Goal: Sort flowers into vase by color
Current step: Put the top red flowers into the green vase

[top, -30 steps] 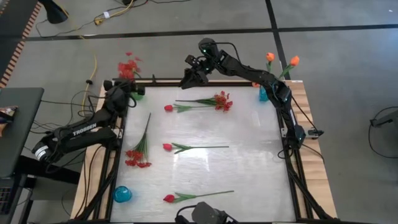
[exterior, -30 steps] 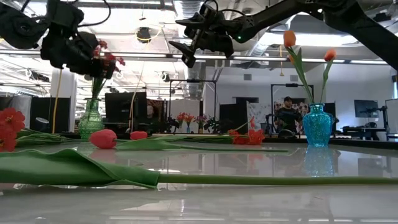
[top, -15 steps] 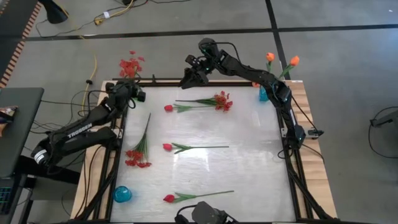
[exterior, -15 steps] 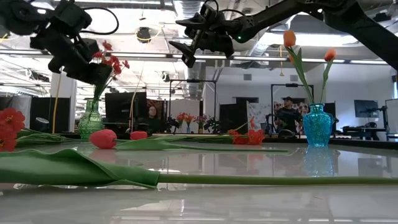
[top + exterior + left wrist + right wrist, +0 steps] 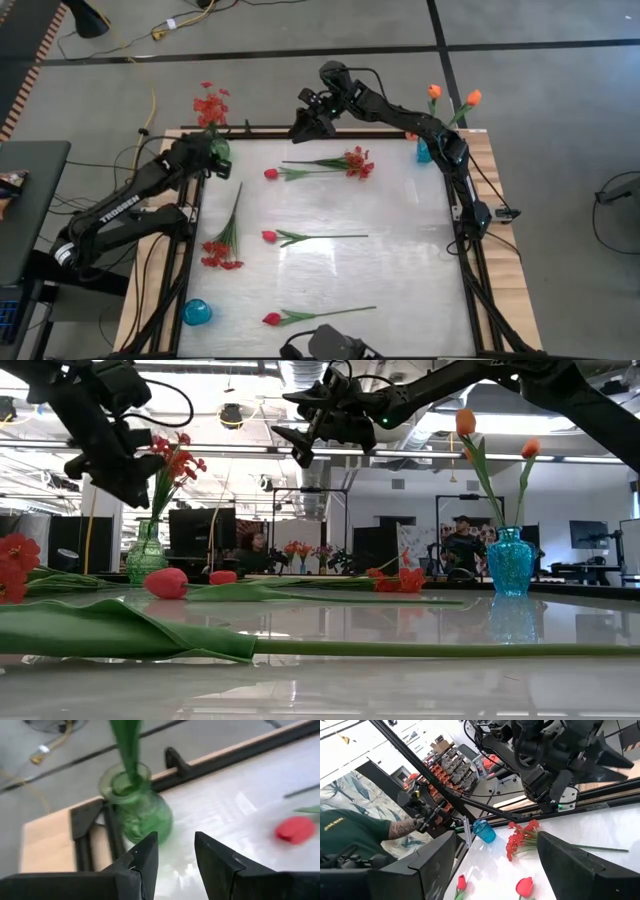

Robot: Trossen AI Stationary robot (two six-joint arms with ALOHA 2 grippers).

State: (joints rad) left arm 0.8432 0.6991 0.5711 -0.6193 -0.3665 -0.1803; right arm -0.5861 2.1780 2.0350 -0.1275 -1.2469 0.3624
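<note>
1. At the table's far-left corner, the left gripper (image 5: 172, 862) hovers just beside the green vase (image 5: 136, 807), its fingers parted with nothing between them — the red spray (image 5: 209, 107) already stands in that vase, so this looks like the moment just after a release.
2. Over the far edge, the right gripper (image 5: 305, 126) hangs high with its fingers spread wide and empty — probably waiting above the spray and tulip (image 5: 270, 173) lying below it.
3. Two orange tulips (image 5: 452, 98) stand in the blue vase (image 5: 424, 152) at the far-right corner, colour kept apart from the red.
4. On the table (image 5: 400, 270) lie another red spray (image 5: 222, 254) and two more pinkish tulips, unsorted.
5. The left wrist view cuts off the blooms; only the stem shows entering the vase.
</note>
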